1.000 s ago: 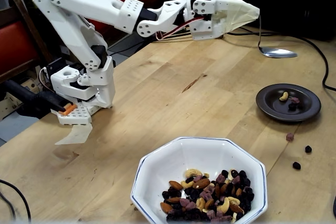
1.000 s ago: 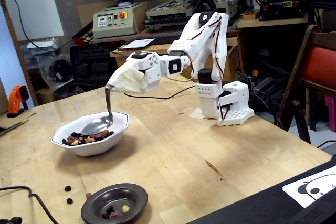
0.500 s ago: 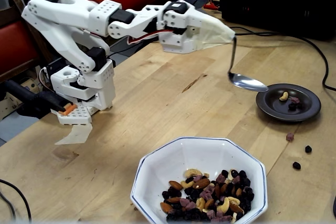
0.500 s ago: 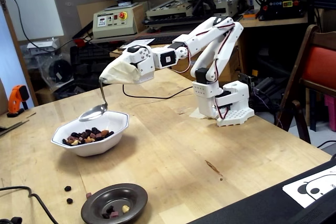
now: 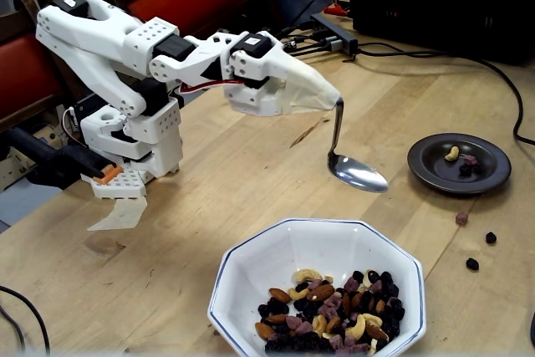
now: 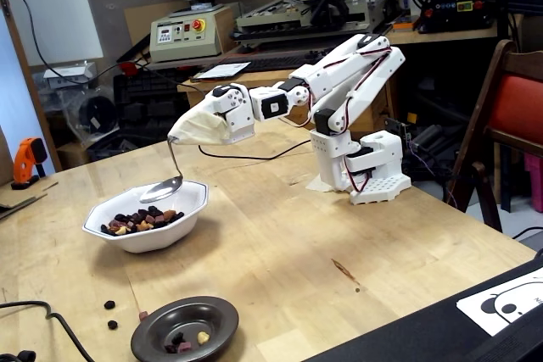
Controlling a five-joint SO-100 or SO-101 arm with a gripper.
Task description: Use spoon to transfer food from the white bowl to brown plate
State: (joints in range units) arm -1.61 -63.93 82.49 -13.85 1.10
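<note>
**A:** Fixed views both show your hand [image 5: 334, 99] closed on the spoon [image 5: 357, 171]. The fingers sit under a pale cover, so you cannot see how firmly they pinch the handle. The spoon's bowl looks empty and hangs in the air near the white bowl's rim.

**B:** Where is the food?

**A:** Most of the food [image 5: 330, 311] lies heaped in the white bowl, near one long edge of the desk [image 5: 217, 181]. A few pieces rest in the brown plate, and three loose bits [image 5: 474, 238] lie on the wood just beside it.

**B:** What can go wrong for you?

**A:** The handle is thin and bent, so I judge it could twist in the grip during a scoop and tip the load. Those strays suggest pieces roll off near the plate's rim. A steep dig could also push the bowl.

**B:** Anything unclear?

**A:** The bowl's near side is cut off in one fixed view, and the spoon's height over the bowl [image 6: 146, 225] is hard to judge.
</note>
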